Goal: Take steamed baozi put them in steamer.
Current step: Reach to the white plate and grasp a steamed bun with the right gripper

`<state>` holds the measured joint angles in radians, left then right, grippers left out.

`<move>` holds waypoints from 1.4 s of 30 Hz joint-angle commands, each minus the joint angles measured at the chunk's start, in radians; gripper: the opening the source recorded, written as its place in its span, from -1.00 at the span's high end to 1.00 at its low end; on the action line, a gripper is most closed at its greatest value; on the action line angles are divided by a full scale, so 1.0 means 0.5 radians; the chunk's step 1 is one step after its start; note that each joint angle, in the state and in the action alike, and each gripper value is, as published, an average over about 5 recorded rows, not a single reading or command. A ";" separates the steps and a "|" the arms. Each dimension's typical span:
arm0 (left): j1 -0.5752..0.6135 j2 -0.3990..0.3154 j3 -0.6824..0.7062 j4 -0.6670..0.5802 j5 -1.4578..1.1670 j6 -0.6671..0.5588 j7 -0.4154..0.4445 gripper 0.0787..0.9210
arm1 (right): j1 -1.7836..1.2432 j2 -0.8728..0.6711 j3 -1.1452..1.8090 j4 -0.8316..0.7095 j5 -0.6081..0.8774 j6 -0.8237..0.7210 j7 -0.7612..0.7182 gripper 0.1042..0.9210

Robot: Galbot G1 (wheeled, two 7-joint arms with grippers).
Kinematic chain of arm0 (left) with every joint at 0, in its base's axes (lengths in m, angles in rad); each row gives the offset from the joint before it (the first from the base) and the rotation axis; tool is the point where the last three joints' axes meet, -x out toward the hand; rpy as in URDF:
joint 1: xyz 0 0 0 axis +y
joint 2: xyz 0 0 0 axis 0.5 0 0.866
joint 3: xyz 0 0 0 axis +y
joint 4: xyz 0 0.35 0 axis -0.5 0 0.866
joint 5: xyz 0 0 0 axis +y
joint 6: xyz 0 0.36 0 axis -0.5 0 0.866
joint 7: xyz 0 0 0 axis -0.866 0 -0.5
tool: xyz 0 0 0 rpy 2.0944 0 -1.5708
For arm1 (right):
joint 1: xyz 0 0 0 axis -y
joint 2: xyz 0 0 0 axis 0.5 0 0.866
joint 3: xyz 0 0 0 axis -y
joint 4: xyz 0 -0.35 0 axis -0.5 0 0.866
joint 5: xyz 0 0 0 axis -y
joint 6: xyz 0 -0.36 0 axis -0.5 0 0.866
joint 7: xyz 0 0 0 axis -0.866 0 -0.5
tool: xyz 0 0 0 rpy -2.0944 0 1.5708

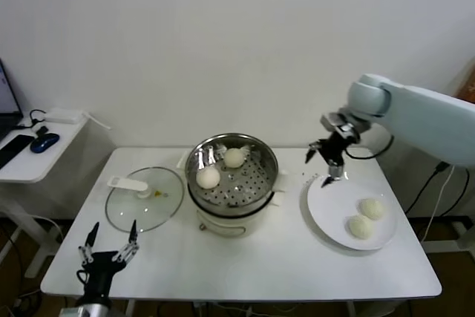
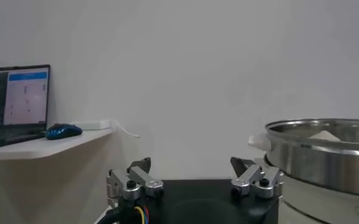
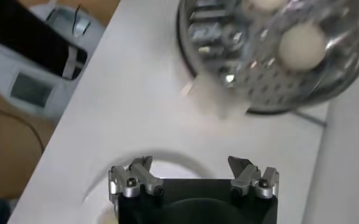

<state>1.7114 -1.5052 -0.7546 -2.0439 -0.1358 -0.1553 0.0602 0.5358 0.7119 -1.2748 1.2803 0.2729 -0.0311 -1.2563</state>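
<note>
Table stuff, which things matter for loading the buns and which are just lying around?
Job: two baozi in the steamer, two baozi on the plate, steamer, plate, open right end effector.
Lying about: glass lid, side shelf with mouse.

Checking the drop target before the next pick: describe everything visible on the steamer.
The steamer is a round, shiny stainless-steel basket with a perforated floor, seated upright on a white cooker base mid-table. It is uncovered; the glass lid lies flat on the table beside it. Two baozi rest on the floor inside, apart from each other. No gripper touches it.
</note>
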 commanded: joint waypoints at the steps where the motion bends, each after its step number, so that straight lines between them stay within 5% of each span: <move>1: 0.009 -0.002 -0.006 -0.010 0.005 0.001 0.001 -0.77 | -0.574 -0.381 0.442 0.082 -0.528 0.128 -0.044 -0.76; 19: 0.025 -0.023 -0.011 -0.030 -0.013 0.021 -0.004 -0.77 | -0.970 -0.245 0.755 -0.265 -0.918 0.268 -0.057 -0.76; 42: 0.011 -0.026 -0.023 0.005 -0.019 0.024 -0.008 -0.77 | -1.054 0.013 0.791 -0.495 -0.863 0.174 0.027 -0.76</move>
<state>1.7203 -1.5193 -0.7670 -2.0434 -0.1442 -0.1458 0.0566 0.0275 0.6888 -0.8860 1.0656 -0.1598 0.0672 -1.2476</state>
